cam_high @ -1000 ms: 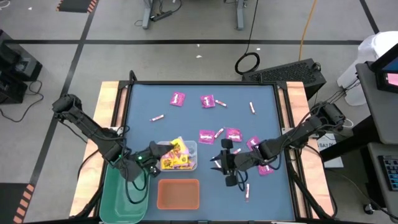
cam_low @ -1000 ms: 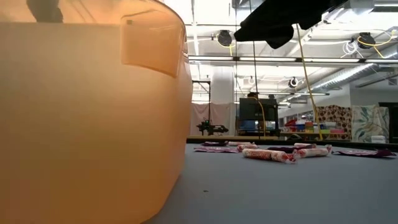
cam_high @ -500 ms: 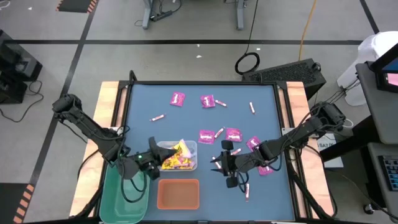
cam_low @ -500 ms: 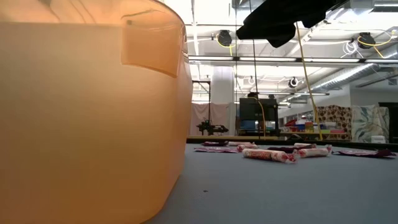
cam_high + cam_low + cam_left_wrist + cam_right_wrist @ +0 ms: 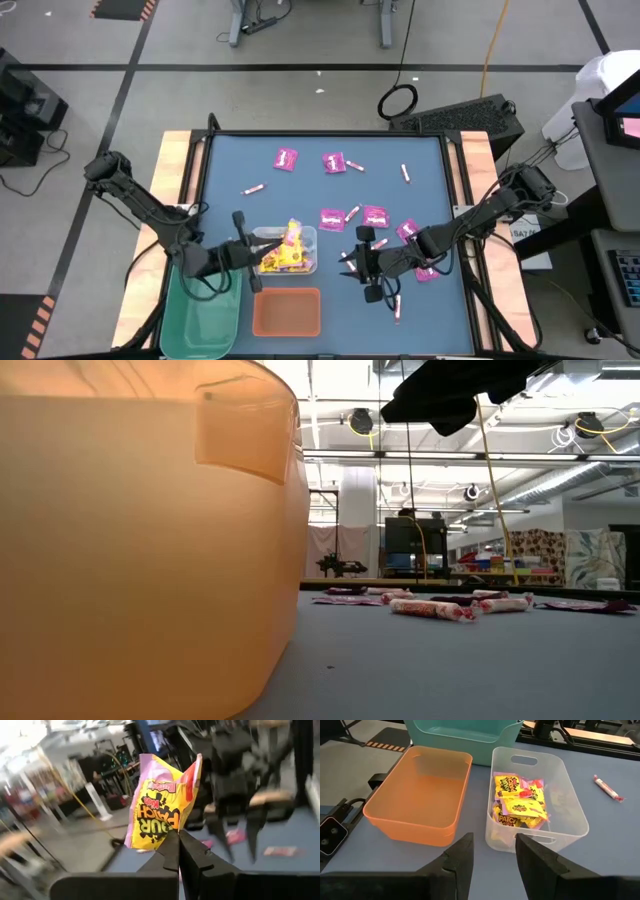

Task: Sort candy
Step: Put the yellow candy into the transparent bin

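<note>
**Yellow packet pinched over the clear bin**

Yellow and crinkly, one sweet packet [image 5: 162, 802] sits clamped between the left gripper [image 5: 248, 252] fingertips, which are closed tight on its lower edge. From overhead that gripper is lower left of centre, at the left edge of the clear bin [image 5: 308, 240], where a heap of more yellow packets [image 5: 287, 256] lies. Just below it stands the orange bin [image 5: 286, 311], bare inside, and the green bin [image 5: 203, 323] fills the lower left corner of the blue table [image 5: 300, 190].

Magenta packets [image 5: 286, 158] and thin pink-and-white sticks [image 5: 253, 189] are scattered across the upper and right parts of the mat.

To the right of the clear bin, the right gripper [image 5: 352, 262] hangs with its fingers parted and nothing between them, pointing toward the bins.
</note>
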`<state>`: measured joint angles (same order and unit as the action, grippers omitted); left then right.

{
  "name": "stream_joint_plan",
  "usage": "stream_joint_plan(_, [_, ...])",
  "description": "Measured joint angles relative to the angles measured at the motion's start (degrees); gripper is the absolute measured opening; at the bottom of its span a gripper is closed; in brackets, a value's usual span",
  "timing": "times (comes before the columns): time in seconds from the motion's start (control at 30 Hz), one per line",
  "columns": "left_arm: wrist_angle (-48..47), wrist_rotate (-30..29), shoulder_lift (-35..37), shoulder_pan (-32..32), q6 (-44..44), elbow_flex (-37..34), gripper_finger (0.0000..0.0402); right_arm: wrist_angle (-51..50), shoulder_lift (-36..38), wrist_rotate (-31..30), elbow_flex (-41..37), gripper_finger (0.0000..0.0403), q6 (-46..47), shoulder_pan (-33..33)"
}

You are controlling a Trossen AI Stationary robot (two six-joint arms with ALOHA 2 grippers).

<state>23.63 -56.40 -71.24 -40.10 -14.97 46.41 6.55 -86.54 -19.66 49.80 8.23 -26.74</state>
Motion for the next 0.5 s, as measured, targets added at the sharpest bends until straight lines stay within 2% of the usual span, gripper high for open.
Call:
stream_joint_plan(0.1, [1.5, 0.0, 0.0, 0.0, 5.1, 0.0, 0.0, 0.0, 0.0, 0.0, 0.0, 0.0136, 0.1, 0.0])
stream_joint_plan(0.3, [1.4, 1.3, 0.0, 0.0, 5.3, 0.0, 0.0, 0.0, 0.0, 0.0, 0.0, 0.0136, 0.1, 0.0])
stream_joint_plan(0.5, [-2.7, 2.4, 0.0, 0.0, -6.5, 0.0, 0.0, 0.0, 0.0, 0.0, 0.0, 0.0136, 0.3, 0.0])
